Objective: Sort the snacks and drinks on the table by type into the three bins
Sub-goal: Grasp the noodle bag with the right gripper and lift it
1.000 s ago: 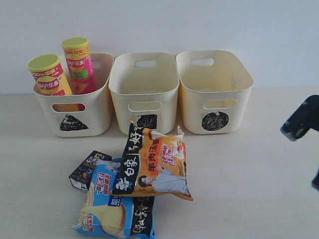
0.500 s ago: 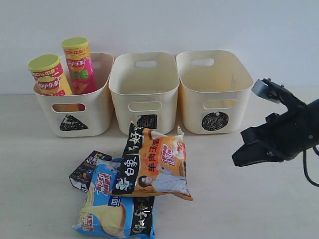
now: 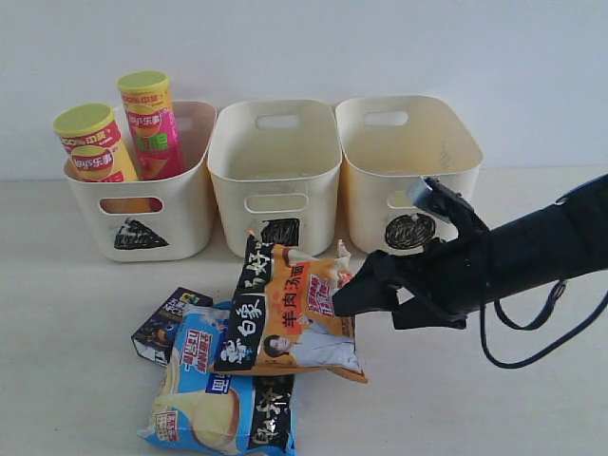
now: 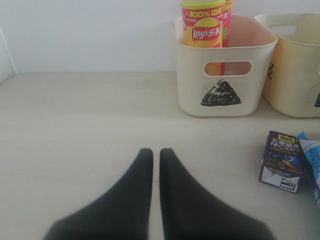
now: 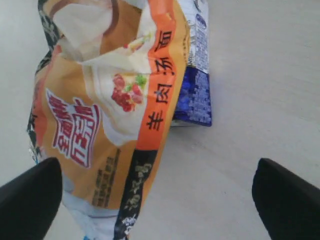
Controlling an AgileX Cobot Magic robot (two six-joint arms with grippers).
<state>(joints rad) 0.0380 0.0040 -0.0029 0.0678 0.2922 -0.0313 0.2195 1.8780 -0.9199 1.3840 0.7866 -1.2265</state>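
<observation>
Orange noodle bag (image 3: 294, 313) lies on the tabletop (image 3: 456, 399), overlapping the blue noodle bag (image 3: 223, 404), in front of the square-marked bin (image 3: 275, 176). Right gripper (image 3: 353, 293) is over the bag's edge, fingers spread wide, holding nothing. Left gripper (image 4: 156, 162): fingers together, empty.

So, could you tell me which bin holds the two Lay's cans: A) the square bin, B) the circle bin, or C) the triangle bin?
C: the pink can and the yellow can both stand in the triangle bin.
</observation>
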